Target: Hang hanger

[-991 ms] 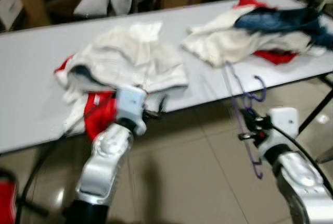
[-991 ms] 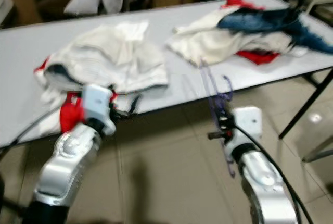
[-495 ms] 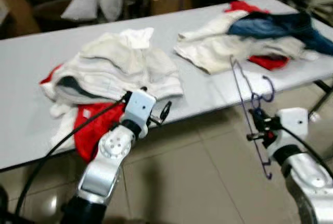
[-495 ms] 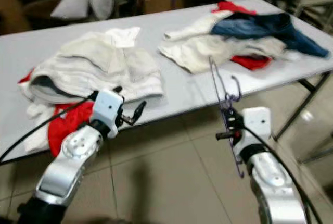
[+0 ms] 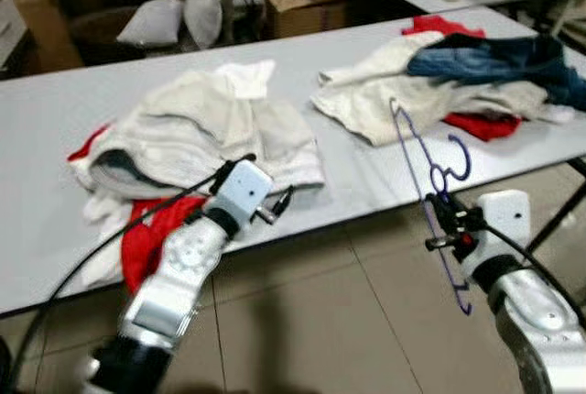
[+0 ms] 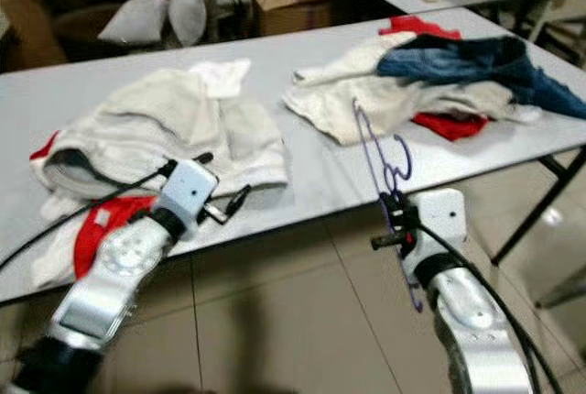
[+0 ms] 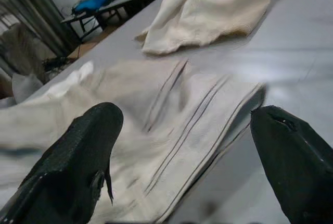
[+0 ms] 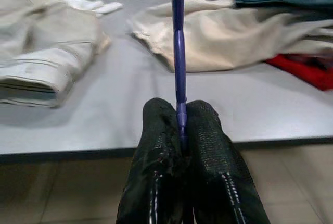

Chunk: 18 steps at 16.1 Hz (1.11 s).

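Currently, item one: the purple hanger [image 5: 430, 183], thin wire, pinched between the two black fingers of my right gripper [image 8: 181, 130], which are pressed flat together on its rod. It stands nearly upright off the near edge of the grey table [image 5: 366, 174], hook curl toward the right, lower end hanging below the fingers over the tiled floor [image 5: 348, 321].

Item two: my left gripper [image 7: 182, 146], fingers spread wide and carrying nothing, at the same near table edge, well to the left of the hanger and pointing at the cream garment pile [image 5: 211, 119].

Handling note: I see no rail or rack here, so I judge the step in hand is carrying. I'd keep the pinch firm, since a thin rod could pivot between the pads, and hold the hook high so it clears the table edge when I turn.

Surroundings, placed from the hanger: just beyond it on the table, a second cream heap [image 5: 394, 101] with blue denim [image 5: 485, 55] and red cloth [image 5: 481, 124] to its right. Far left of it, a red garment [image 5: 151, 229] draped over the edge under the left arm. A black cable [image 5: 92, 257] trails off that arm. Right of the hanger, a table leg [image 5: 558, 206], likely the nearest snag. Behind the table, a cardboard box [image 5: 307, 9] and what may be pillows, too dim to be sure.
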Tool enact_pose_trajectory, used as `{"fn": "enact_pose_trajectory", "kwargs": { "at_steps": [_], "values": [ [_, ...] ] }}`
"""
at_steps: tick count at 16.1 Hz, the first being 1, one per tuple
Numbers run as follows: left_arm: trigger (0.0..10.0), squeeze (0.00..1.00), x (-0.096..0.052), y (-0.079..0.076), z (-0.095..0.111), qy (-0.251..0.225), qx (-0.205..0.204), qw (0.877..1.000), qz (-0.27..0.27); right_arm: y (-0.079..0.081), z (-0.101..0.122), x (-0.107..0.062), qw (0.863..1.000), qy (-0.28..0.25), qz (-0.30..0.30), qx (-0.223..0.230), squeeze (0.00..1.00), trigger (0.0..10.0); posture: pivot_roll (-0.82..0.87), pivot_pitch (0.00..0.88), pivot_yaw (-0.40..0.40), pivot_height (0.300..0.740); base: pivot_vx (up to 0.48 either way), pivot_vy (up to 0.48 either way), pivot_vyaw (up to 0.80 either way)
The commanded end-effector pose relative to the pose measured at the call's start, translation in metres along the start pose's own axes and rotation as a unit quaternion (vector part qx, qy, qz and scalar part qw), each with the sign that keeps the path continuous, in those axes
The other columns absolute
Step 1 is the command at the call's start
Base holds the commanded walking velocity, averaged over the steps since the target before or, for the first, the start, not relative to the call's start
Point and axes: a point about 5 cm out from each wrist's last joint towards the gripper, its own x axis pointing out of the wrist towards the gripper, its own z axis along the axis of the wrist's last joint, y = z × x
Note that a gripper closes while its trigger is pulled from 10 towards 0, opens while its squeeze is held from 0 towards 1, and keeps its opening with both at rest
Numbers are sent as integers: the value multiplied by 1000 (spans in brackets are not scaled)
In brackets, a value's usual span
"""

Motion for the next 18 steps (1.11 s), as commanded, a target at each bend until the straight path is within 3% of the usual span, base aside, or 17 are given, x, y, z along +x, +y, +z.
{"fn": "enact_pose_trajectory", "kwargs": {
  "at_steps": [1,3,4,5,6,11,13,14,15,18],
  "values": [
    [10000,1000,1,4,-5,12,36,999,-20,0,2,0,1000,-8,4,-2,0,10000,-10,30,27,740,0,0,0],
    [10000,1000,8,12,-10,31,101,993,-44,0,2,1,1000,-8,5,-4,0,10000,-11,20,26,740,0,0,0],
    [10000,949,13,14,-13,43,128,989,-55,-1,2,2,1000,-9,5,-5,0,10000,-14,14,24,740,0,0,0],
    [10000,949,16,15,-14,47,138,988,-57,-1,2,2,1000,-9,5,-6,0,10000,-14,14,24,740,0,0,0],
    [10000,0,23,19,-16,54,157,984,-60,-1,2,3,1000,-10,5,-6,0,10000,-16,10,24,740,0,0,0],
    [10000,0,51,29,-36,115,271,952,-89,1,4,6,1000,-14,7,-7,0,10000,-28,9,24,740,0,0,0],
    [6941,0,53,36,-39,126,288,946,-80,0,4,5,1000,-14,5,-8,0,10000,-33,10,31,740,0,0,0],
    [2275,0,54,38,-39,128,290,946,-75,0,4,5,1000,-14,4,-8,0,10000,-33,11,32,740,0,0,0],
    [0,0,55,41,-37,124,285,948,-66,-1,4,4,1000,-13,2,-8,0,10000,-34,10,31,740,0,0,0],
    [0,0,61,42,-34,118,288,949,-55,-1,4,5,1000,-13,1,-9,0,10000,-32,9,30,740,0,0,0]
  ]
}}
